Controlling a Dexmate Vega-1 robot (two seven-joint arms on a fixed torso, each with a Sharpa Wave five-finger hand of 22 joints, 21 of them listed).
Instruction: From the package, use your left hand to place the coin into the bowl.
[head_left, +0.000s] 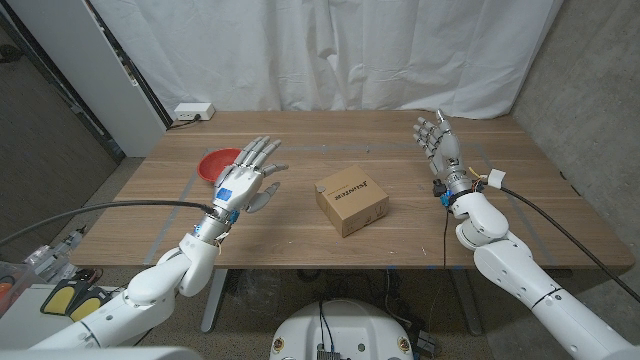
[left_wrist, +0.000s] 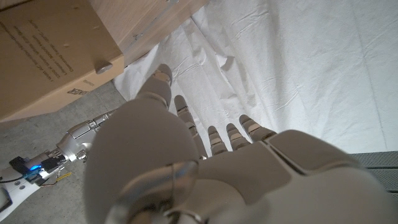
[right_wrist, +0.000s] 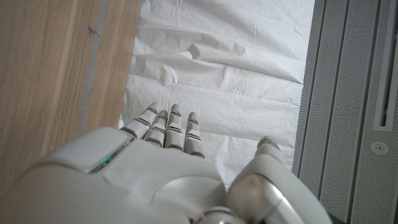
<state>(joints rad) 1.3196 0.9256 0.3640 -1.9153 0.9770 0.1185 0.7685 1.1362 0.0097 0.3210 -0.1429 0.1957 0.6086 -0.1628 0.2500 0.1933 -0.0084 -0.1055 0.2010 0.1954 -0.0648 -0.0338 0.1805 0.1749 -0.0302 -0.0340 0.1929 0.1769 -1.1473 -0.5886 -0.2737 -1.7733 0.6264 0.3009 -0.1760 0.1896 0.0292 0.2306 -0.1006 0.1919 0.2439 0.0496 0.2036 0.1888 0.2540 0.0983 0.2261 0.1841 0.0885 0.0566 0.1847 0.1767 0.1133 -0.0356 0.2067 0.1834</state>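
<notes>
Coin-wise, a small grey disc is showing: it is lying on top of the cardboard package (head_left: 352, 201), near a corner. The package is sitting near the middle of the wooden table (head_left: 300, 235), and its top looks closed as far as the head view shows. The red bowl (head_left: 216, 162) is waiting toward the far left part of the table, partly hidden behind the left hand (head_left: 247, 178), and whatever part of its inside is showing looks bare.

The left hand is hovering between the bowl and the package, fingers spread and reaching away from the robot, grasping nothing. In the left wrist view the same hand (left_wrist: 186, 168) is showing its back with fingers apart against the white curtain (left_wrist: 298, 62), and the package (left_wrist: 50, 56) is appearing just beside it. The right hand (head_left: 437, 140) is standing raised over the far right of the table, well apart from the package, fingers extended and holding nothing; the right wrist view is showing its fingers (right_wrist: 168, 130) held loosely together and straight.

Judging from this, the task is barely starting: reaching to the top of the package, taking the coin and carrying it to the bowl are all remaining.
</notes>
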